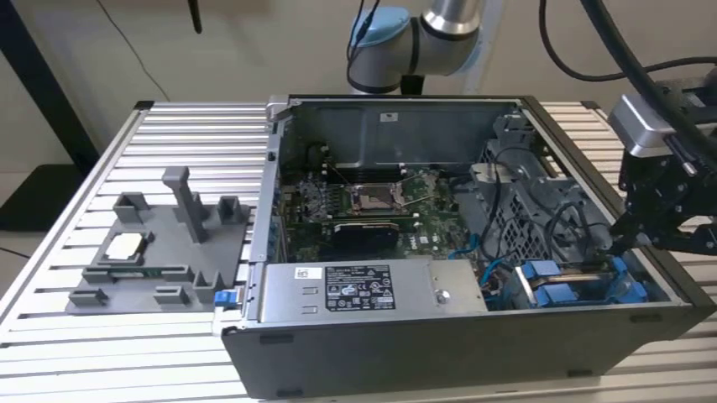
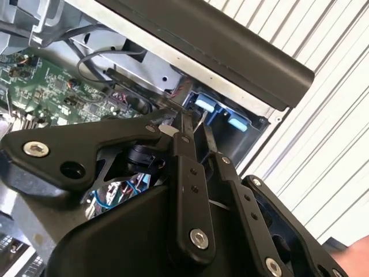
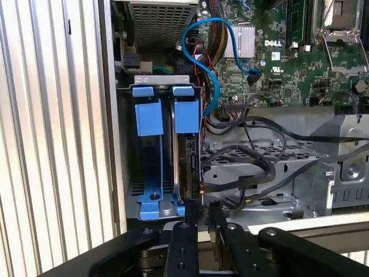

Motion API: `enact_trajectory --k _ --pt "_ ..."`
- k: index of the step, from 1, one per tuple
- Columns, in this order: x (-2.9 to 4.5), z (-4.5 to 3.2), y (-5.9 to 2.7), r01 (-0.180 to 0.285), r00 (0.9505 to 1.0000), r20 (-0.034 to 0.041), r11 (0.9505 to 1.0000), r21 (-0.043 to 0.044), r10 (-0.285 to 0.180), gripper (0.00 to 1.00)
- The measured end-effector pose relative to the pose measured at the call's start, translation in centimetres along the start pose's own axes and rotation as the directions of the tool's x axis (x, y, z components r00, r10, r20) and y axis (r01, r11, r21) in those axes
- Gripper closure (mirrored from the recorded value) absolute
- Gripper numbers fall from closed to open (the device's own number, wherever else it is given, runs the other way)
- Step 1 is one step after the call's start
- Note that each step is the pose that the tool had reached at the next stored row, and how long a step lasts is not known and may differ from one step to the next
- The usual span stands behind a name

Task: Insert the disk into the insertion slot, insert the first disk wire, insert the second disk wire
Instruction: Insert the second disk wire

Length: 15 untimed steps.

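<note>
Inside drive bay (image 3: 161, 79), disk (image 3: 188, 167) on edge, hand (image 3: 204, 208) nearby

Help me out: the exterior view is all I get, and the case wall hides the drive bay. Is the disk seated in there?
Observer: Yes. In the first wrist view the disk stands edge-on in the bay, under a blue carrier tab.
Operator: Where is the pincer relative to it?
Observer: The pincer is at the disk's end, beside black cables draped over the grey cage. I cannot tell whether it touches the disk.
</note>
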<state>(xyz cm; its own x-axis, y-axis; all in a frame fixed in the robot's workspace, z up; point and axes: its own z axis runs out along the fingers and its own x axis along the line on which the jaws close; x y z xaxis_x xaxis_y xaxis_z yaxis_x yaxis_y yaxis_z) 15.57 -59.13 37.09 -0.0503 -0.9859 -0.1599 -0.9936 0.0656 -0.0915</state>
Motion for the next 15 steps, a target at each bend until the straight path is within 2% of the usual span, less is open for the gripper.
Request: enact_trajectory --k 4,8,10,13,15 --pt "0.07 0.42 0.04 -0.038 0.9993 -0.0043 0.9993 -0.0057 0.038 0.76" --pt "0.13 0.86 0.08 -0.065 0.9979 -0.0067 0.9979 -0.0064 0.065 0.76" --pt "0.16 1.04 0.09 -0.075 0.9972 -0.0053 0.9972 -0.0057 0.075 0.84" --pt "0.18 1.13 0.1 -0.086 0.9963 -0.0005 0.9963 -0.0051 0.086 0.84" --pt "0.16 1.0 0.1 -0.089 0.996 -0.0001 0.996 -0.0053 0.089 0.84"
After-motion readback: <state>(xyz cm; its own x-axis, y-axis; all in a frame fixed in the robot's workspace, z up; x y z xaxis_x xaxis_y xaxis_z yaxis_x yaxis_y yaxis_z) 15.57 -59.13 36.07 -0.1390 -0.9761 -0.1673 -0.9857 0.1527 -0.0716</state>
